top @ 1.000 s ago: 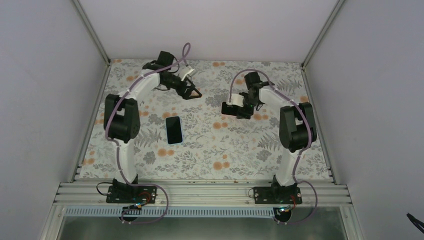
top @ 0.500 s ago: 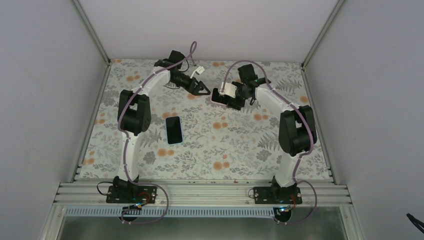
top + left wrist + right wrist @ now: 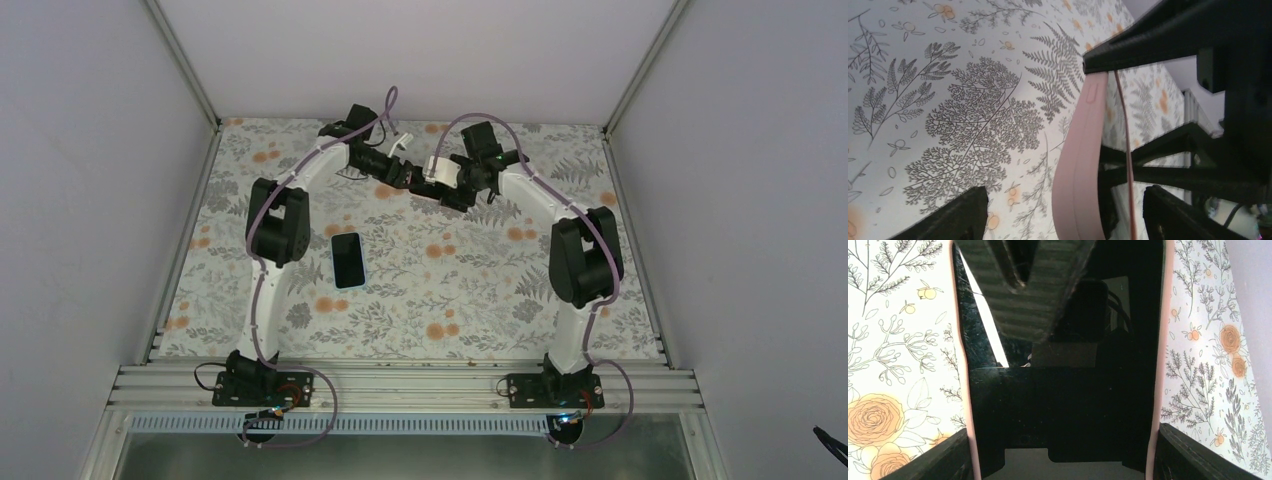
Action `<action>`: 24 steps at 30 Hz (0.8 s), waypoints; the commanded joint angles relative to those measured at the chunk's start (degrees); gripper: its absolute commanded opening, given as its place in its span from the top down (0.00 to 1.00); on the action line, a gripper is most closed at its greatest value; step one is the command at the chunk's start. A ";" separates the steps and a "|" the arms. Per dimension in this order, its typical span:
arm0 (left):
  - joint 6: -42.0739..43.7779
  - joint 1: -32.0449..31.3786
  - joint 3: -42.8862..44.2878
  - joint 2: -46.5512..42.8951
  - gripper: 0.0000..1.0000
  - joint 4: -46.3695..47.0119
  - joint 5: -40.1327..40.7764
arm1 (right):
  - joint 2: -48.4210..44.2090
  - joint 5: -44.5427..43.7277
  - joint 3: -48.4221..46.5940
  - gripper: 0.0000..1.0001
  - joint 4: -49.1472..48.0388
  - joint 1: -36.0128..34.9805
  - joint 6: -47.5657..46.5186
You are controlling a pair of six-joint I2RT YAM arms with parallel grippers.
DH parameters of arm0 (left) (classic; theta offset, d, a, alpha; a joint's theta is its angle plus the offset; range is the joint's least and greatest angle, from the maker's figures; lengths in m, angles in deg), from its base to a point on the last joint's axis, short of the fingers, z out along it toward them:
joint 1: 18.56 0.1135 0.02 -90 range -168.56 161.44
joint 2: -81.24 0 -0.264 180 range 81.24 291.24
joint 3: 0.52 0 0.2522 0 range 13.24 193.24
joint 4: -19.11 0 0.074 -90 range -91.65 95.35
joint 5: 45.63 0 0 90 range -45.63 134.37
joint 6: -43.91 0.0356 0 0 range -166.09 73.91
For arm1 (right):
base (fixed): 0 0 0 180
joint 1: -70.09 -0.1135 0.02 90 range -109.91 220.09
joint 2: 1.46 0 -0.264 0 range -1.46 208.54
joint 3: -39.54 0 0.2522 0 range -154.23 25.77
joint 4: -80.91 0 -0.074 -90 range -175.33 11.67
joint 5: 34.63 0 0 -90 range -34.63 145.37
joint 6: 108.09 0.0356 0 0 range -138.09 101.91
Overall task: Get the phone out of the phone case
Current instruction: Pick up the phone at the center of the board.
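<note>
My right gripper (image 3: 458, 186) is shut on a phone in a pink case (image 3: 443, 193) and holds it above the table at the back middle. In the right wrist view the black screen (image 3: 1063, 405) fills the gap between the fingers, with the pink case rim (image 3: 1154, 365) on both sides. My left gripper (image 3: 414, 181) is open at the case's far end. In the left wrist view the pink case edge (image 3: 1080, 165) stands between the spread jaws of the left gripper (image 3: 1065, 214), clear of both. A ribbed left finger pad (image 3: 1033, 295) lies over the screen's top.
A second dark phone with a pale blue edge (image 3: 347, 258) lies flat on the flowered table (image 3: 450, 290), left of the middle. Grey walls close in the back and both sides. The arms' bases sit on a metal rail (image 3: 400, 385) at the near edge.
The right gripper carried the cased phone left and back toward the middle. The left gripper swung right to meet it, and its open jaws now straddle the case's end.
</note>
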 commanded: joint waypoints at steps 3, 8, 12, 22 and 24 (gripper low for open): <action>-1.05 -0.20 1.78 1.13 0.42 1.04 -3.69 | -0.30 -0.13 -0.98 0.38 -4.21 -0.29 2.04; -0.98 -0.21 2.46 0.97 0.72 -0.11 -5.97 | -1.05 -0.60 -0.36 0.39 -4.94 -0.44 2.34; -1.06 -0.43 2.81 0.89 0.83 -0.40 -6.80 | -1.12 -1.62 -0.33 0.39 -4.93 -0.70 2.26; 6.86 -1.08 6.42 -0.78 0.98 -7.34 -5.83 | -4.02 3.93 -0.92 0.01 3.70 0.02 2.19; 10.58 -1.19 6.37 -2.79 0.98 -9.32 -3.78 | -5.68 7.67 -0.46 0.00 6.71 1.20 1.92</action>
